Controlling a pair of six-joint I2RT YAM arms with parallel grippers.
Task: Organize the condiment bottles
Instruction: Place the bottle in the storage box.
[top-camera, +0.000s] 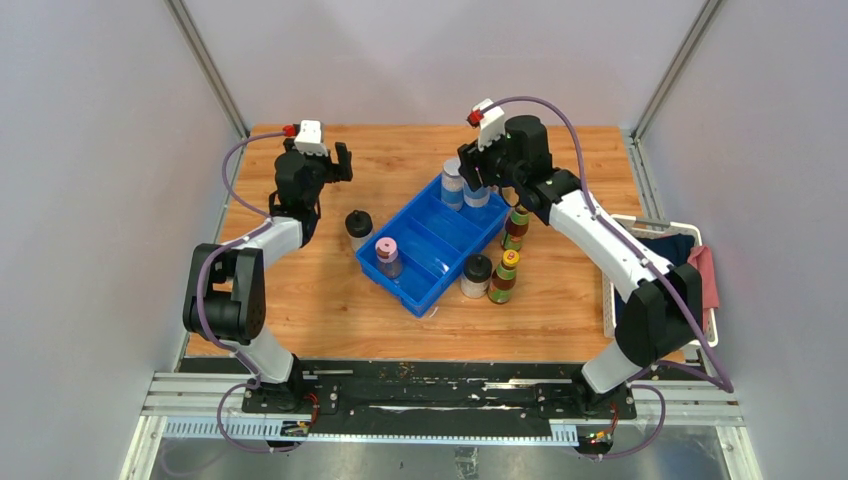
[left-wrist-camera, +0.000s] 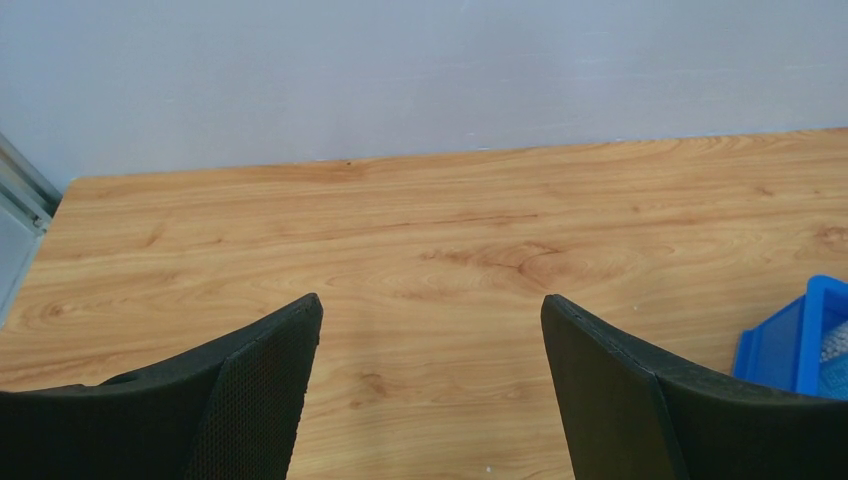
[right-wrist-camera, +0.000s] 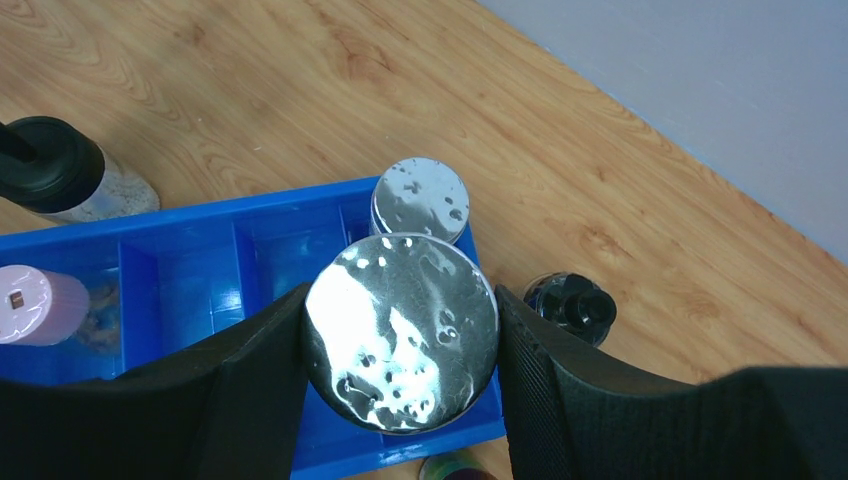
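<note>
A blue divided tray (top-camera: 440, 262) lies mid-table. My right gripper (top-camera: 480, 172) is over its far end, shut on a clear jar with a silver-grey lid (right-wrist-camera: 400, 330); its fingers (right-wrist-camera: 560, 380) press both sides of the lid. A second grey-lid jar (right-wrist-camera: 420, 198) stands just behind it in the tray. A pink-lid jar (top-camera: 386, 254) stands in a near compartment. Black-lid jars stand left of the tray (top-camera: 358, 226) and at its right side (top-camera: 476, 274). Two dark bottles with yellow-red caps (top-camera: 516, 226) (top-camera: 505, 276) stand right of the tray. My left gripper (top-camera: 326, 163) is open and empty over bare wood at the far left.
A white basket (top-camera: 612, 300) with dark and pink cloths sits at the right table edge. A small dark bottle with a black top (right-wrist-camera: 572, 305) stands on the wood beside the tray's far corner. The left wrist view shows the tray's corner (left-wrist-camera: 790, 340) at its right edge.
</note>
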